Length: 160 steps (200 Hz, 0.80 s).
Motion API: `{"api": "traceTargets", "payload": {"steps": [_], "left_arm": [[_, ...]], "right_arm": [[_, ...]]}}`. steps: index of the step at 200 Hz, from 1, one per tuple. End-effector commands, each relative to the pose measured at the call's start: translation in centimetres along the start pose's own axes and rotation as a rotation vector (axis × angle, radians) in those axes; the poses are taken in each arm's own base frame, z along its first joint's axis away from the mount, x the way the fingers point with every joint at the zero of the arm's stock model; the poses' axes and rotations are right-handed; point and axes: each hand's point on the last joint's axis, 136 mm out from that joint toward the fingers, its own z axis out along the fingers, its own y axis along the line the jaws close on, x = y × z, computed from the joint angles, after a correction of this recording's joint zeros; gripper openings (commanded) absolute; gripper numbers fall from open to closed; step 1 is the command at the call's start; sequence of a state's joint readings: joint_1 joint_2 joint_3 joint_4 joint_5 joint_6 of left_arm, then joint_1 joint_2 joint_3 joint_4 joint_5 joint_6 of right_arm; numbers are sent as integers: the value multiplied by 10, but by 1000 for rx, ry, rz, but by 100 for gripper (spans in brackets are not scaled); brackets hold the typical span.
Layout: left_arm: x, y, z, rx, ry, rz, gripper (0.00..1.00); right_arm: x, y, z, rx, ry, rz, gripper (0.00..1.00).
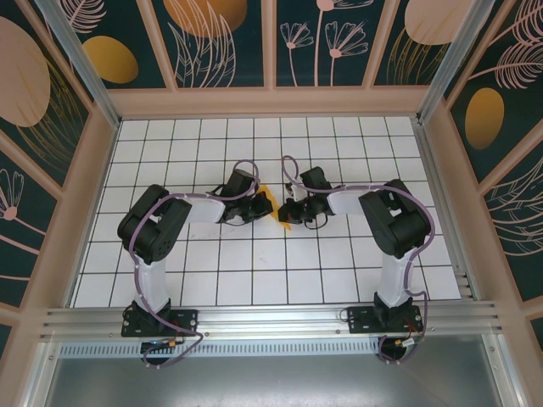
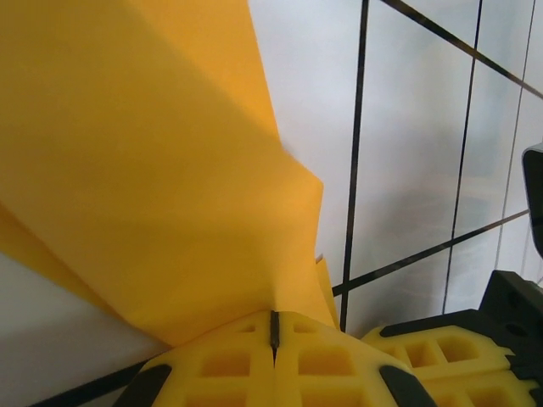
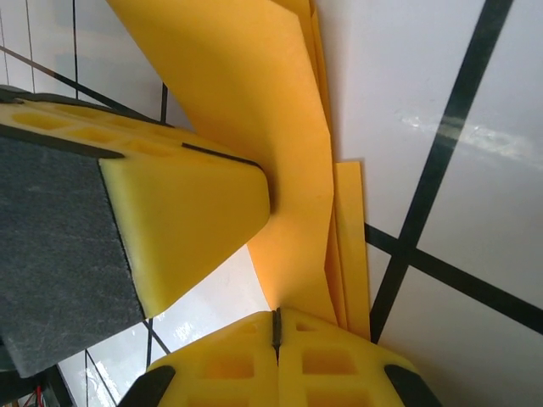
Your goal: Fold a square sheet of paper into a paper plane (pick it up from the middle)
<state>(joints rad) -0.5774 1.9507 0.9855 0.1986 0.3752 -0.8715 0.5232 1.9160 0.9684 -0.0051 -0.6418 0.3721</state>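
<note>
The square sheet of paper (image 2: 153,170), already creased into layers, is clamped over the table (image 1: 339,280) by the closed left gripper (image 2: 274,332) and closed right gripper (image 3: 276,326). Further folds are judged outstanding

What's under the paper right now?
White gridded table shows beside the paper. The left gripper and right gripper are both shut on the paper. The table directly beneath its folds is covered.

A flat white tabletop ruled into squares by thin black lines (image 1: 254,271) lies under a creased bright orange-yellow paper sheet (image 1: 270,202), between the left gripper (image 2: 274,329) and right gripper (image 3: 276,326). Whether the sheet touches the surface is unclear.
</note>
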Motion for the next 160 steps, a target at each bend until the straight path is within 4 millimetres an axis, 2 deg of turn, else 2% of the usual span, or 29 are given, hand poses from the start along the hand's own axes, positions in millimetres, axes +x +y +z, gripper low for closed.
{"api": "traceTargets", "payload": {"steps": [1,25,48,64,113,139,143,160], "left_arm": [[-21,35,-3,-170,-90,100,0],[-30,30,-8,-146,-106,167,0],[-40,8,-19,-83,-141,242,2],[-46,1,-26,-73,-167,280,3],[-49,5,-27,-51,-174,292,3],[-52,-1,-27,-14,-180,297,4],[-44,6,-24,-22,-161,289,4],[-40,3,-22,11,-147,288,4]], "right_arm": [[57,-56,0,175,142,144,0],[68,-63,0,184,162,167,0],[72,-65,0,184,167,174,0],[71,-65,1,180,166,178,0],[73,-67,3,181,175,188,0],[73,-67,3,180,176,188,0],[74,-67,3,181,177,190,0],[73,-67,3,180,177,190,0]]}}
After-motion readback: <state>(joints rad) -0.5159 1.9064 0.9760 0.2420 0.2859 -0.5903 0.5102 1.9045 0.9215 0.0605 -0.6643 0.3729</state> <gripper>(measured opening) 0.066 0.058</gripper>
